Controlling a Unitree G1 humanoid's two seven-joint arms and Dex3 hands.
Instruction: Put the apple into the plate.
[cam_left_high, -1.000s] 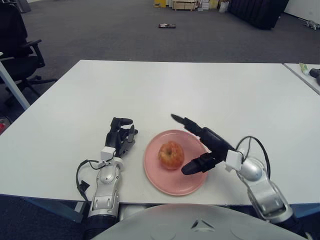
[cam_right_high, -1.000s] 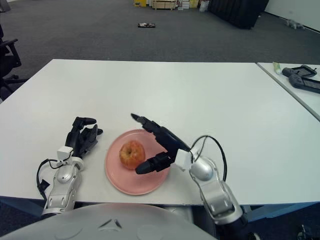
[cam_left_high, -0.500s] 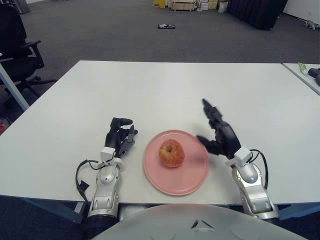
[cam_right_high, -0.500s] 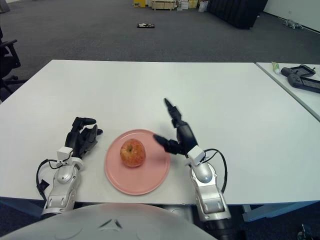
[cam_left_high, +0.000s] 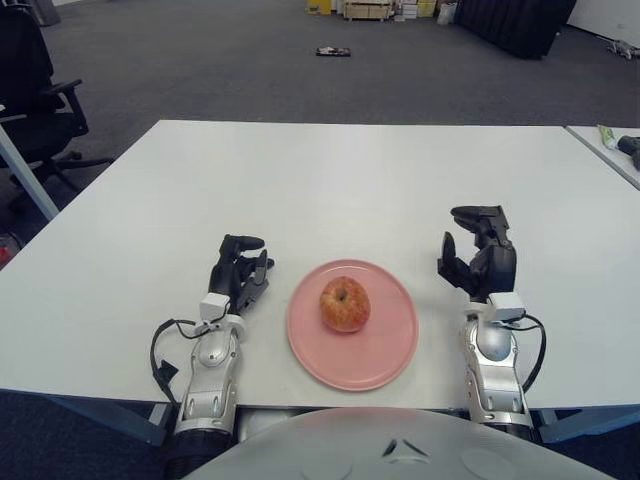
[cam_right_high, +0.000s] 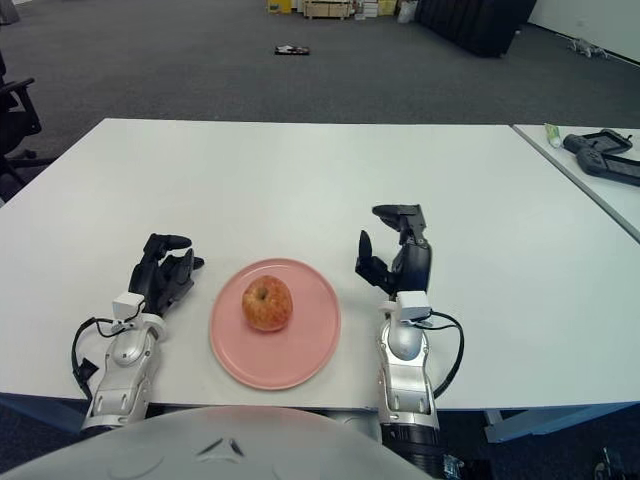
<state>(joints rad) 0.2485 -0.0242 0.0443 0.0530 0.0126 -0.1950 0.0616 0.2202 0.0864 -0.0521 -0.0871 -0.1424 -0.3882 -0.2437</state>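
Pulling back from the plate, my right hand (cam_left_high: 478, 262) has swung clear of the rim and now sits to the plate's right, well apart from the fruit, fingers loosely spread and gripping nothing. The apple (cam_left_high: 345, 305) stands alone on the pink plate (cam_left_high: 392, 350), a little toward the far left of its middle as seen from my right hand, stem dimple up, and it is the only thing the plate holds. My left hand (cam_left_high: 240, 273) shows just beside the plate's left edge, fingers relaxed and carrying nothing. I judge the job done: the fruit is in the dish and neither hand touches it. What could still spoil it is my own retreat. If my right hand drifts back leftward while lowering to the worktop (cam_left_high: 350, 180), a finger could clip the plate's near right rim and nudge the plate, and a round apple on a shallow dish would probably roll off toward my left hand. The same holds on the other side, where my left hand is close enough to the rim that a small twitch inward could bump it.
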